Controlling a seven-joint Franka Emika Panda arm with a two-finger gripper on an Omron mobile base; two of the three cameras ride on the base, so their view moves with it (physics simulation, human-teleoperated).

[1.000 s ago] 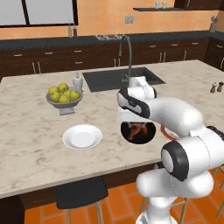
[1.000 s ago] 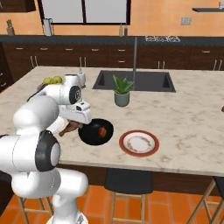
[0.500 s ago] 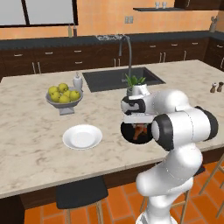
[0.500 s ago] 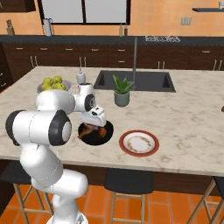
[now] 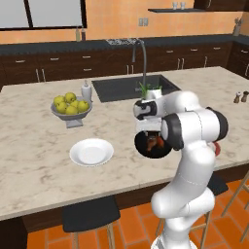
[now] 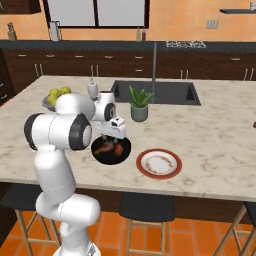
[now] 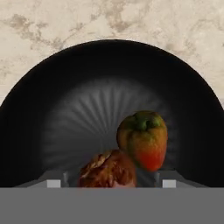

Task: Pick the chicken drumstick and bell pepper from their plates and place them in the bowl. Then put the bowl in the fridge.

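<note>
1. On the pale marble table (image 5: 39, 160), near its front edge, the round glossy black bowl (image 6: 111, 150) sits with the small brown roasted drumstick (image 7: 108, 169) and the red-orange bell pepper (image 7: 143, 138) lying side by side inside it.
2. The white arm's hand (image 7: 108, 178) hangs right over the bowl, fingers apart, pinching nothing; the drumstick's meaty end lies between the tips.
3. Judgement: both foods are in, so the bowl is next to lift.
4. Handling guess: the bowl looks stiff, glossy and likely slippery. Pinching the rim wall with one finger inside and one outside seems best; keep it level or the loose food may roll.
5. Room: the red-brown rimmed plate (image 6: 159, 163) sits just beside the bowl, the plain white plate (image 5: 91, 152) on its other side, both bare.
6. The potted plant (image 6: 139, 104) stands behind the bowl, with the sink (image 6: 155, 92) beyond it. The grey fruit bowl of yellow-green fruit (image 5: 71, 109) stands well apart.
</note>
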